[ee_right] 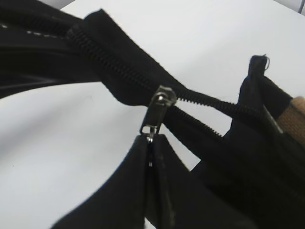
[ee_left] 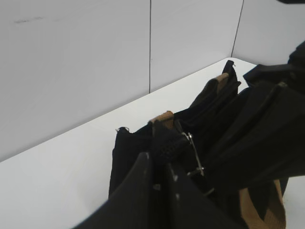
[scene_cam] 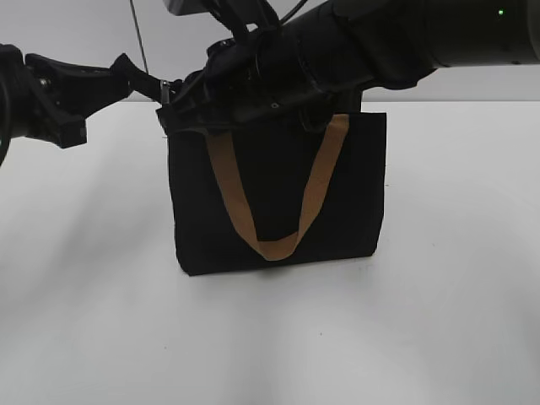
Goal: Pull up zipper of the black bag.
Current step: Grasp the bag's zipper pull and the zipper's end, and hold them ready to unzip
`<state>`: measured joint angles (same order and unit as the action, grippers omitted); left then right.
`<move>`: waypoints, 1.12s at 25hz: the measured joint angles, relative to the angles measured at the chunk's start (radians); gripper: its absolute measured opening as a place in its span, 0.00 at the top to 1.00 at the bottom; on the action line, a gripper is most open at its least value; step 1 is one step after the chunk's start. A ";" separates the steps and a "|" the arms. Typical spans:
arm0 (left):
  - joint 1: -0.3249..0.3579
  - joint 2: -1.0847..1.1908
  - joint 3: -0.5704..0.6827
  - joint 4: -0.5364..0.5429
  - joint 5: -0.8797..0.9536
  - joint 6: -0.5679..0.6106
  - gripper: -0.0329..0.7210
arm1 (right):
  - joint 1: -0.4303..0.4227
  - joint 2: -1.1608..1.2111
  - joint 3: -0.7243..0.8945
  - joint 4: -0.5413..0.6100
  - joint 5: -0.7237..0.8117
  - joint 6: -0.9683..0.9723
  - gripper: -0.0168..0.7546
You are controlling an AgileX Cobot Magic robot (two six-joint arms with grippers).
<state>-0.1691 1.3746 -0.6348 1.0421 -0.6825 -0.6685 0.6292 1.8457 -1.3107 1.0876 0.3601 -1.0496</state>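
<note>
The black bag (scene_cam: 278, 198) stands upright on the white table, a tan handle (scene_cam: 278, 240) hanging down its front. My right gripper (ee_right: 151, 139) is shut on the silver pull (ee_right: 159, 109) of the zipper (ee_right: 119, 67), near the bag's left top corner. Past the slider the two zipper rows (ee_right: 214, 107) run apart. My left gripper (ee_left: 159, 164) is shut on the fabric end of the zipper (ee_left: 169, 145) at the bag's left corner. In the exterior view my right gripper is at that corner and my left gripper (scene_cam: 160, 93) is farther left, out past the bag.
The white table (scene_cam: 439, 321) surrounds the bag. A grey wall (ee_left: 71, 62) stands behind. The right arm (scene_cam: 405, 42) stretches over the bag's top from the right. A thin cable (scene_cam: 139, 38) hangs behind the left gripper.
</note>
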 joint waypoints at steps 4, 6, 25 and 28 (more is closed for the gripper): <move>0.000 0.000 0.000 0.000 0.000 0.000 0.93 | 0.000 0.000 0.000 0.000 0.000 0.000 0.98; 0.000 0.000 0.000 0.000 0.000 0.000 0.93 | 0.000 0.000 0.000 0.000 -0.001 0.002 0.98; 0.000 0.000 0.000 0.000 0.000 0.000 0.93 | -0.048 -0.046 0.000 -0.068 0.044 0.079 0.98; -0.001 0.000 0.000 0.000 0.000 0.000 0.93 | -0.100 -0.058 0.000 -0.117 0.085 0.161 0.98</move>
<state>-0.1702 1.3746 -0.6348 1.0421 -0.6825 -0.6685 0.5288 1.7873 -1.3107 0.9707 0.4451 -0.8884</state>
